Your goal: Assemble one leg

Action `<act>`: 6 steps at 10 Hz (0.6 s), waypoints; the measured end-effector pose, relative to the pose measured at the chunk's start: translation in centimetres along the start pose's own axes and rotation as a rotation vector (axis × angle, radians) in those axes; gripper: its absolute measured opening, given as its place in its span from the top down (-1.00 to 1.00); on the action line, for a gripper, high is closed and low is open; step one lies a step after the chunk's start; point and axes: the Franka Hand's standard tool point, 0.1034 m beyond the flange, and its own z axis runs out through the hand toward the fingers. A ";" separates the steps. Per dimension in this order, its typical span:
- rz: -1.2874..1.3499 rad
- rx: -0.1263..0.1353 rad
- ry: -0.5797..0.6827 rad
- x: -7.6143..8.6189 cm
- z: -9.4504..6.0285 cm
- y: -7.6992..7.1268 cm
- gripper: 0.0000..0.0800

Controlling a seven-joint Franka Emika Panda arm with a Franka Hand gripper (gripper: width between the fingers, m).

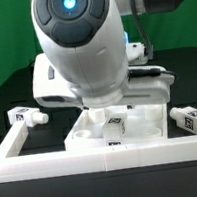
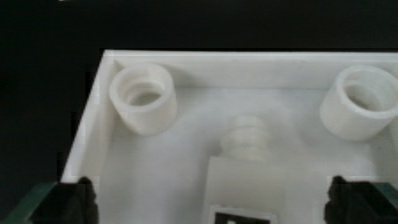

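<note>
A white leg (image 2: 244, 165) lies on the large white square panel (image 2: 214, 75), its threaded tip pointing toward the panel's middle between two raised corner sockets (image 2: 144, 97). A black-and-white tag shows on its near end. My gripper (image 2: 217, 205) is open, with its dark fingers (image 2: 71, 202) standing wide apart on either side of the leg and not touching it. In the exterior view the same leg (image 1: 115, 125) sits on the panel (image 1: 83, 135) just under the arm's hand, which hides the fingers.
Another leg (image 1: 29, 116) lies on the black table at the exterior view's left. One more leg lies at its right. A low white rail (image 1: 105, 162) runs along the front and up the left side.
</note>
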 end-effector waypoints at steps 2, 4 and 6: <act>0.001 0.000 0.052 0.1 0.2 -0.6 -0.62; 0.004 -0.004 0.055 1.0 1.0 -0.8 -0.62; 0.005 -0.004 0.096 2.3 1.5 -0.9 -0.62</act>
